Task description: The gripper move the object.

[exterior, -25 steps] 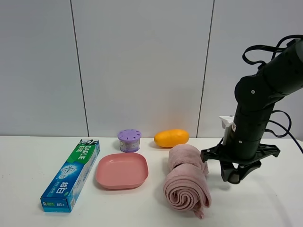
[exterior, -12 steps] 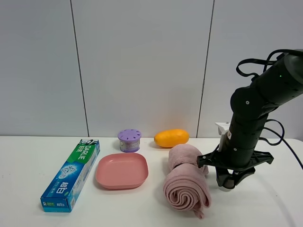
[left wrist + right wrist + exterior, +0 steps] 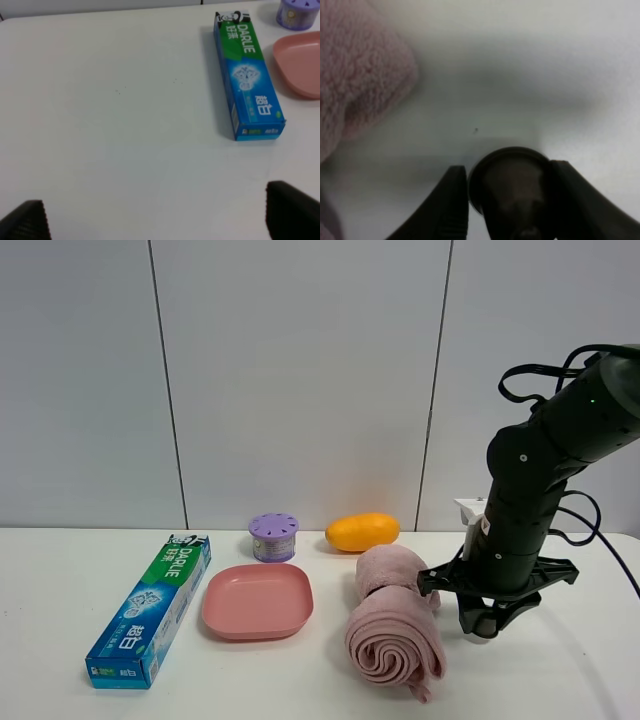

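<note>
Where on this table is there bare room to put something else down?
The white tabletop left of the green-and-blue toothpaste box is bare, and so is the corner right of the black gripper holding a tiny dark capsule. It is crowded between: pink square plate, purple holed tub, orange oval object, rolled pink towel.

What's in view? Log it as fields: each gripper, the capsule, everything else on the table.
left gripper: open, empty, over bare table
right gripper: shut on capsule, low, right of the towel
capsule: between the right gripper's fingers
front row, left to right: toothpaste box, plate, towel
back row: purple container, orange fruit
</note>
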`<action>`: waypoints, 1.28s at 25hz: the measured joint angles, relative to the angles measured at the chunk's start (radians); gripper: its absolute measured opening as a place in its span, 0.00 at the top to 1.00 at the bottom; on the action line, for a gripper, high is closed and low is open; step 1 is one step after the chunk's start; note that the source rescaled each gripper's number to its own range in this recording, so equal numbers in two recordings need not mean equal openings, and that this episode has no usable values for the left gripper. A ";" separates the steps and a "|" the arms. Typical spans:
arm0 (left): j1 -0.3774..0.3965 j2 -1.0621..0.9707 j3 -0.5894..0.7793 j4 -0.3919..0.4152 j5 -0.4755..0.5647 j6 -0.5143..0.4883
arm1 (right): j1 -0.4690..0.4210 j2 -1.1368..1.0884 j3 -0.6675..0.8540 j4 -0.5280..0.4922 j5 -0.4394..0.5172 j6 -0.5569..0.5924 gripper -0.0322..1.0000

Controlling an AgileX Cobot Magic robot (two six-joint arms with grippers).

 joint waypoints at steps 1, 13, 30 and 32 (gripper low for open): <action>0.000 0.000 0.000 0.000 0.000 0.000 | 0.000 0.000 0.000 -0.003 0.000 0.000 0.91; 0.000 0.000 0.000 0.000 0.000 0.000 | 0.000 -0.005 0.000 -0.003 -0.023 -0.012 0.50; 0.000 0.000 0.000 0.000 0.000 0.000 | 0.000 -0.738 0.000 0.072 0.325 -0.277 0.03; 0.000 0.000 0.000 0.000 0.000 0.000 | 0.000 -0.833 0.000 0.101 0.344 -0.298 0.03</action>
